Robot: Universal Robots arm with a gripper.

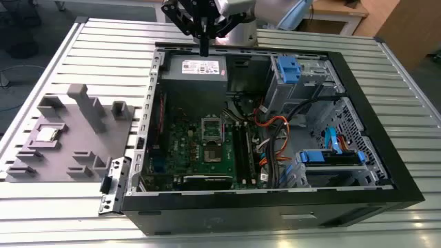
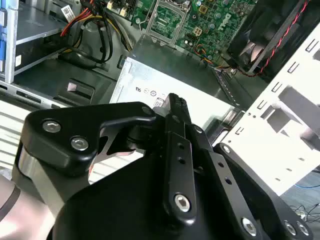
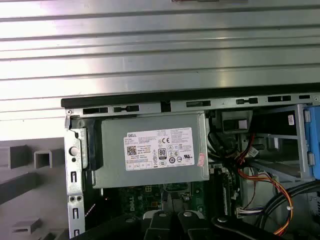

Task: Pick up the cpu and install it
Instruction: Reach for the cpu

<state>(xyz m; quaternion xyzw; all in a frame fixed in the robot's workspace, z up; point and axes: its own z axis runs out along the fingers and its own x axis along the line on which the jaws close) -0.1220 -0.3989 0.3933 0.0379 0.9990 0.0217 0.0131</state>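
The cpu (image 1: 46, 135), a small silvery square, lies in a recess of the grey holder block (image 1: 69, 150) at the exterior view's left, outside the open computer case (image 1: 358, 103). My gripper (image 1: 204, 50) hangs high over the far end of the case, above the grey power supply with a white label (image 1: 200, 67), far from the cpu. Its black fingers are shut together with nothing between them, as the second wrist view also shows at the gripper (image 2: 175, 101). The metal-framed socket (image 1: 213, 129) sits on the green motherboard (image 1: 183, 144).
Inside the case run black memory sticks (image 1: 242, 147), orange and black cables (image 1: 272, 129) and blue drive brackets (image 1: 289, 70). The first wrist view looks down on the power supply (image 3: 150, 150) and the case's rim (image 3: 150, 101). The ribbed metal table (image 1: 103, 51) surrounds everything.
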